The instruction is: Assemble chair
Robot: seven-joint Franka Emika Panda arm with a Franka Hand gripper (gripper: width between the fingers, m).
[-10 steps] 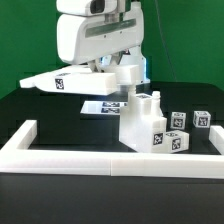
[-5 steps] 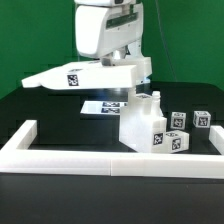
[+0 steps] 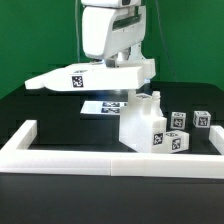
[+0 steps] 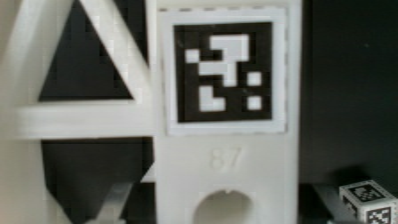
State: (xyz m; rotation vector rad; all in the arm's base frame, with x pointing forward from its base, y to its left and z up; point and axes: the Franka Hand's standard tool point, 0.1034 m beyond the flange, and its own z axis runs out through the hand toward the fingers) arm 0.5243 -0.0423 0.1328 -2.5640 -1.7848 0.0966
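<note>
My gripper point(image 3: 127, 66) is shut on a flat white chair piece point(image 3: 85, 79) with a square tag. It holds the piece level in the air, above and to the exterior view's left of a blocky white chair assembly point(image 3: 146, 122) with tags on its front. The piece's near end hangs just over the assembly's top post without touching it. In the wrist view the held piece point(image 4: 222, 120) fills the picture with its tag, its slanted bars and a round hole. My fingers show at the bottom there, on both sides of the piece.
The marker board point(image 3: 102, 105) lies on the black table behind the assembly. Small tagged white blocks point(image 3: 179, 120) point(image 3: 203, 118) sit at the exterior view's right; one shows in the wrist view point(image 4: 368, 196). A low white border wall point(image 3: 100, 158) runs along the front.
The arm has moved to the exterior view's right with the flat piece. The piece has swung so that its gripped end now sits over the assembly.
</note>
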